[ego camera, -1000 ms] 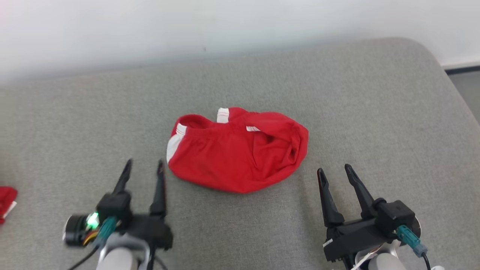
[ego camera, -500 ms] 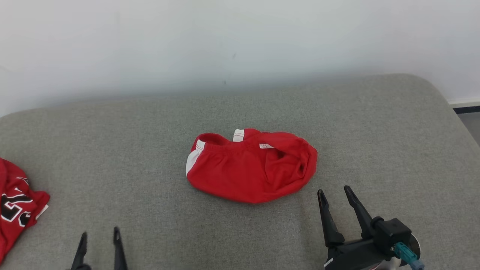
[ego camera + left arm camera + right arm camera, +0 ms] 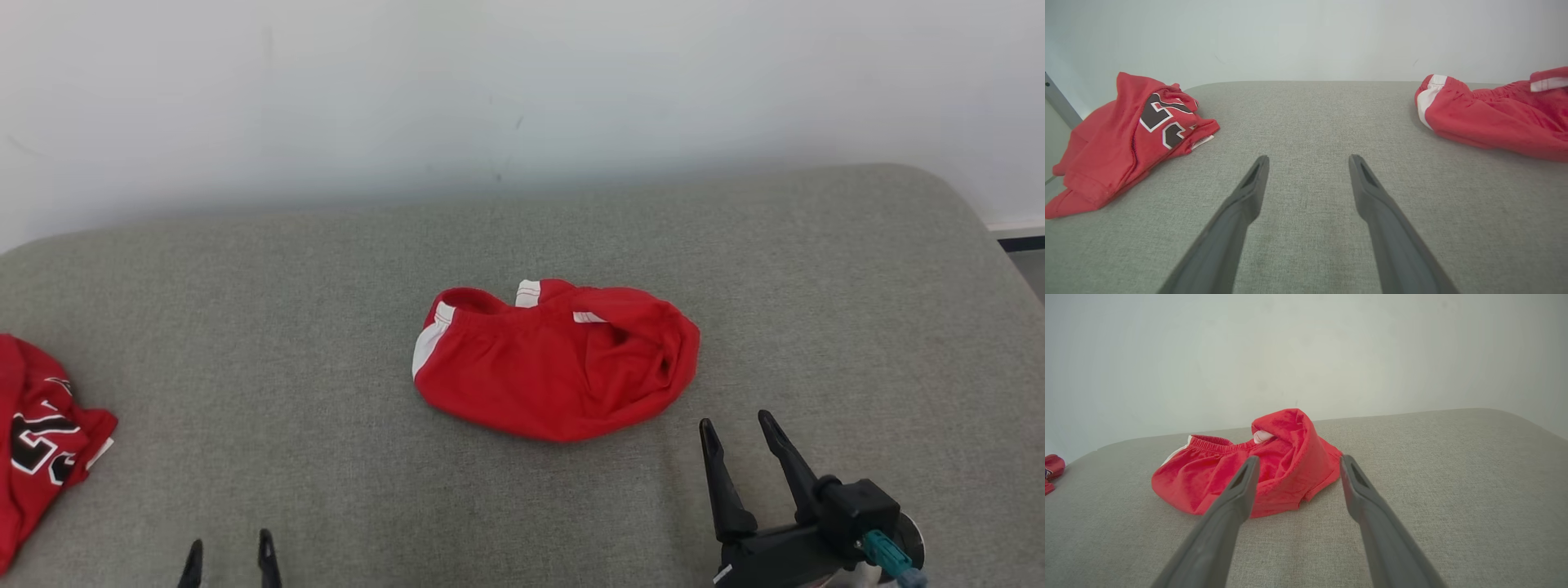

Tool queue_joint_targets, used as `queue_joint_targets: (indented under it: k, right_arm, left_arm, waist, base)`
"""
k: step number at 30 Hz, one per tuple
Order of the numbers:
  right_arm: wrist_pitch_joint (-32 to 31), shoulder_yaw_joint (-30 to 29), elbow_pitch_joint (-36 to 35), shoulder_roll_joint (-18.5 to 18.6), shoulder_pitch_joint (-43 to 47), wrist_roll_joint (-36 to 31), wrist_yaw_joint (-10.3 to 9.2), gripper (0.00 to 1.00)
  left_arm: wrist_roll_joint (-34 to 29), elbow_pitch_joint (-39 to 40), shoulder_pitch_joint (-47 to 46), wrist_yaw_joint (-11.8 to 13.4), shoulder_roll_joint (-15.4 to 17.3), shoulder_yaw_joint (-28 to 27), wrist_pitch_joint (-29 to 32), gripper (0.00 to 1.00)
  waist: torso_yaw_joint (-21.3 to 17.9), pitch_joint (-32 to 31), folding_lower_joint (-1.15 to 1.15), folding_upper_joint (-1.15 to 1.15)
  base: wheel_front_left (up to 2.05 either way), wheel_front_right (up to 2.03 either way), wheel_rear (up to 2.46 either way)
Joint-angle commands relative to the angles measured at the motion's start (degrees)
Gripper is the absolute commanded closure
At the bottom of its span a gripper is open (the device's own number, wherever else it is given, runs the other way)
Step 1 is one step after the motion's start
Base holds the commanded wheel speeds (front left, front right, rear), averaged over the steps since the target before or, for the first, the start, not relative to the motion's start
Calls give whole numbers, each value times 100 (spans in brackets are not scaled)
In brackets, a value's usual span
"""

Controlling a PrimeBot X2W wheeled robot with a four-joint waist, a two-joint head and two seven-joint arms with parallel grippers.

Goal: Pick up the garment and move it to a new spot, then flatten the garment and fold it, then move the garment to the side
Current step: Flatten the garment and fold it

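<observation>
**Head view: red shorts at mid-cushion, both pairs of fingers spread and holding nothing**

Head view puts the garment (image 3: 555, 367), a pair of red shorts with white side stripes, in a crumpled heap near the middle of the grey fabric cushion (image 3: 245, 327). Its elastic waistband faces the pale wall (image 3: 522, 82), and one leg is folded over towards my right.

My right fingers (image 3: 722, 486) are spread apart, low on my right, with their tips just short of the near right edge of the shorts and not touching the cloth. Along that wrist's view, the bunched right end of the shorts sits between the two tips and a little beyond them.

My left fingers (image 3: 267, 563) are spread as well, with just the tips rising from the bottom edge, well apart from the shorts. In the left wrist view they point over bare cushion, with the striped end of the shorts off to one side.

A second red piece, a jersey (image 3: 41, 457) with black and white lettering, lies rumpled at the far left edge of the cushion, well away from the shorts.
</observation>
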State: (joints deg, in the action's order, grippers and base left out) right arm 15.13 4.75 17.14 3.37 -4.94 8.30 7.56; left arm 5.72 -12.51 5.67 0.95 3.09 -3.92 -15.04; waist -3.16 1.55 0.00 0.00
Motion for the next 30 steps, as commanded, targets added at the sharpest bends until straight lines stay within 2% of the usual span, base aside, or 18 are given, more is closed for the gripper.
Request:
queue_joint_targets:
  k: [1, 5, 10, 16, 23, 24, 25, 26, 30]
  right_arm:
    - [3, 13, -6, 16, -81, -39, -13, 0]
    - [3, 112, 49, 92, -365, -106, -13, 0]
    - [3, 192, 339, 406, -1183, -319, -13, 0]
    - [4, 211, 1248, 659, -2082, -656, -13, 0]
    - [4, 92, 2385, 655, -2658, -952, -13, 0]
    - [3, 19, 2462, 645, -2723, -990, -13, 3]
    - [2, -57, 2570, 642, -2757, -1032, -13, 40]
    - [3, -135, 2614, 607, -2786, -1036, -13, 100]
    - [4, -371, 2378, 552, -2866, -977, -13, 100]
  left_arm:
    - [-30, -27, -85, -38, -22, 45, -21, 0]
    - [65, -90, -277, -35, -22, 252, -22, 0]
    - [244, -188, -595, 21, -22, 707, -22, 0]
    - [325, -248, -729, 112, -23, 1084, -22, 0]
    - [441, -290, -777, 210, -22, 1244, -22, 0]
    - [445, -289, -787, 215, -22, 1247, -22, 0]
    - [453, -288, -797, 222, -22, 1247, -22, 0]
    - [463, -280, -810, 229, -22, 1246, -22, 0]
    - [429, -238, -831, 220, -22, 1221, -22, 0]
  waist:
    - [62, 94, 0, 0]
    - [228, 357, 0, 0]
    - [646, 820, 0, 0]
    - [1032, 1115, 0, 0]
    - [1225, 1169, 0, 0]
    - [1232, 1167, 0, 0]
    - [1235, 1166, 0, 0]
    - [1231, 1165, 0, 0]
    - [1161, 1149, 0, 0]
  base:
    - [0, 0, 0]
    - [0, 0, 0]
    - [0, 0, 0]
    - [0, 0, 0]
    - [0, 0, 0]
    - [0, 0, 0]
    - [0, 0, 0]
    - [0, 0, 0]
    - [0, 0, 0]
